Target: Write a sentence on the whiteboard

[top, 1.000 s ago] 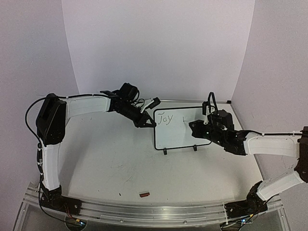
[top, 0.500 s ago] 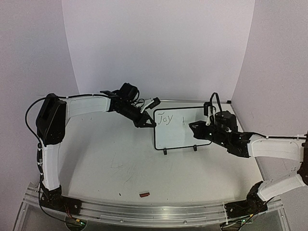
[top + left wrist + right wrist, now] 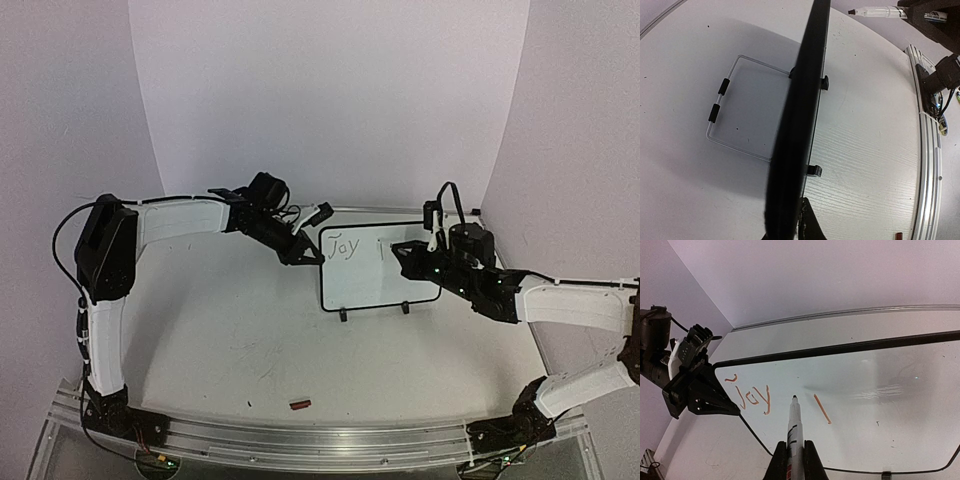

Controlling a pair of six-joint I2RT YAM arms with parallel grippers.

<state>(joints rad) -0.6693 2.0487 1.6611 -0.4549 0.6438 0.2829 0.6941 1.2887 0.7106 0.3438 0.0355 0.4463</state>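
Left claw (image 3: 308, 257) and right claw (image 3: 402, 253) both clamped tight — reaching inward toward each other.

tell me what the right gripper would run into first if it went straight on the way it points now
The marker shut in the right gripper leads, so its tip would meet the whiteboard face first, between "Joy" and the lone slanted stroke. Whether the tip already touches is unclear.

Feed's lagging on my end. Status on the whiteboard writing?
Both shut: left jaws on whiteboard edge, right jaws on marker. "Joy" plus one stroke written, marker tip between them. Nothing blocking the board.
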